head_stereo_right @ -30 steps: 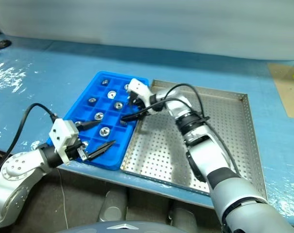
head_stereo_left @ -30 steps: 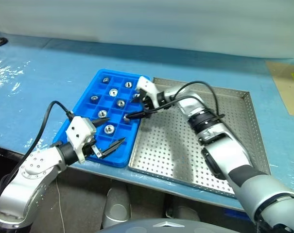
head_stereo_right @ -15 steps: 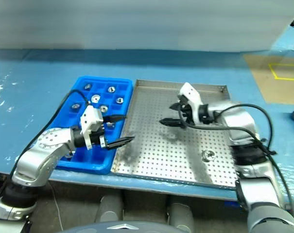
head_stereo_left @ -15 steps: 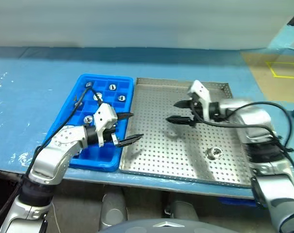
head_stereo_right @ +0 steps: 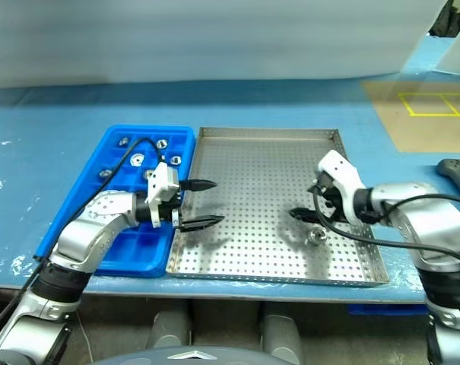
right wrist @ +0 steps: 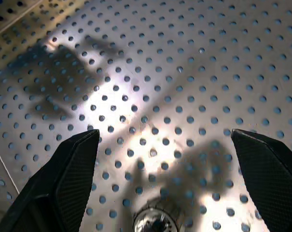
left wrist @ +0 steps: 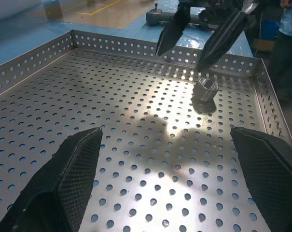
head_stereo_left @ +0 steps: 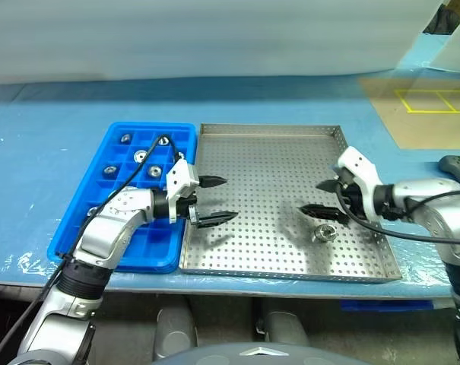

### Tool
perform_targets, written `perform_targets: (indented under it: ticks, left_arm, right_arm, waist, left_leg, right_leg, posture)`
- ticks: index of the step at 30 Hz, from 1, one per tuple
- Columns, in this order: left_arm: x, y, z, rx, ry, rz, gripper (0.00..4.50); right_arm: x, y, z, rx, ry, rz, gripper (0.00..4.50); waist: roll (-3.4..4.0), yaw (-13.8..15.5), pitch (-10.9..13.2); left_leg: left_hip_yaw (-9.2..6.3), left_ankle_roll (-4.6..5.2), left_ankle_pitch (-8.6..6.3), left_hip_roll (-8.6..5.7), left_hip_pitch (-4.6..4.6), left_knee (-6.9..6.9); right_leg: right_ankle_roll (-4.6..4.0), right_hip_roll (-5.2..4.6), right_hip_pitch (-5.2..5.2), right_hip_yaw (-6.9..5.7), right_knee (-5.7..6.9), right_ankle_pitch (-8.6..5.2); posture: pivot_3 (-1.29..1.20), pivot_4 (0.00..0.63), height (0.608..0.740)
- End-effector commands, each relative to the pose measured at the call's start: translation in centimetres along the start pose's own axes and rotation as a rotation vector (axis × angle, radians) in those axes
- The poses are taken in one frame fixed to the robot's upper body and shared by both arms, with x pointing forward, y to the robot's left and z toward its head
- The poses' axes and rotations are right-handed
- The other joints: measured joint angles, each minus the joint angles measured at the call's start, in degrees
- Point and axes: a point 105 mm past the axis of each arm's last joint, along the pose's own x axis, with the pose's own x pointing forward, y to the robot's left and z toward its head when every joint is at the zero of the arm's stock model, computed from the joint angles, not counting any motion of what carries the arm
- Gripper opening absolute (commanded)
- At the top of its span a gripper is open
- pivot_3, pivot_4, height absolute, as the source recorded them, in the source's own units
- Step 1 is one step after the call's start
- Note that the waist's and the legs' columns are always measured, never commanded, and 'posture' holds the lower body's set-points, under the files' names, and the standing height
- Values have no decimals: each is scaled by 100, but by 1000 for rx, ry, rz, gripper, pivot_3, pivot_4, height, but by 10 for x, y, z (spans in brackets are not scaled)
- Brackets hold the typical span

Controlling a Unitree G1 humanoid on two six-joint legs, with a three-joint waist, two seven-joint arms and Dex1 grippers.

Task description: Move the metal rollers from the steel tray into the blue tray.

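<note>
The steel tray (head_stereo_left: pixel 268 163) lies mid-table, and a single metal roller (head_stereo_left: pixel 324 232) rests near its right front corner. To the left, the blue tray (head_stereo_left: pixel 150 128) holds several rollers (head_stereo_left: pixel 141 156) in its far compartments. My right gripper (head_stereo_left: pixel 312 197) hangs open just above and to the left of the lone roller, with nothing between its fingers. The right wrist view shows that roller (right wrist: pixel 154 220) close below the open gripper (right wrist: pixel 165 133). My left gripper (head_stereo_left: pixel 230 198) is open and empty over the steel tray's left edge, pointing right. From there it faces the roller (left wrist: pixel 205 90) and the right gripper (left wrist: pixel 178 60).
A blue sheet covers the table (head_stereo_left: pixel 47 137). A dark hand-held device (head_stereo_left: pixel 459 163) lies right of the steel tray. A tan patch with yellow tape lines (head_stereo_left: pixel 431 106) sits at the far right. The steel tray's perforated floor is bare apart from the one roller.
My right gripper has swung from the blue tray across to the steel tray's right side, near the lone roller. My left gripper has moved right, off the blue tray. The camera has turned too.
</note>
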Motion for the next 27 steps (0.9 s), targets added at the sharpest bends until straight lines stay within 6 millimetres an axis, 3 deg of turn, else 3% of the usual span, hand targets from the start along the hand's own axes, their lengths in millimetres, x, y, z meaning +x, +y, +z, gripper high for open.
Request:
perform_targets:
  ticks: [1,14,23,27]
  left_arm:
    - [5,0,8,50,-28,-33,4500]
    - [11,1,8,50,-31,-64,4500]
    - [10,1,4,46,-21,-60,4500]
    - [9,2,4,46,-20,-57,4500]
  right_arm:
    - [-15,-3,-6,5,19,-63,4467]
    - [-5,2,-37,96,46,-121,4467]
    - [1,9,-27,135,-12,-71,4467]
    - [7,9,-32,143,5,-71,4467]
  waist:
    - [0,-10,0]
    - [2,-171,-1]
    - [5,-175,-3]
    - [5,-174,-3]
  left_leg:
    - [0,2,-1,0,4,-1]
    - [2,23,-13,0,25,2]
    - [2,25,-15,-1,26,0]
    - [2,25,-15,-1,26,-1]
  right_leg:
    - [0,0,6,0,-4,0]
    - [40,-1,46,-1,-10,-23]
    - [13,-3,45,-4,-25,-7]
    - [15,-3,45,-5,-26,-8]
  posture:
    - [-193,150,740]
    - [-226,150,740]
    - [-220,150,740]
    - [-220,150,740]
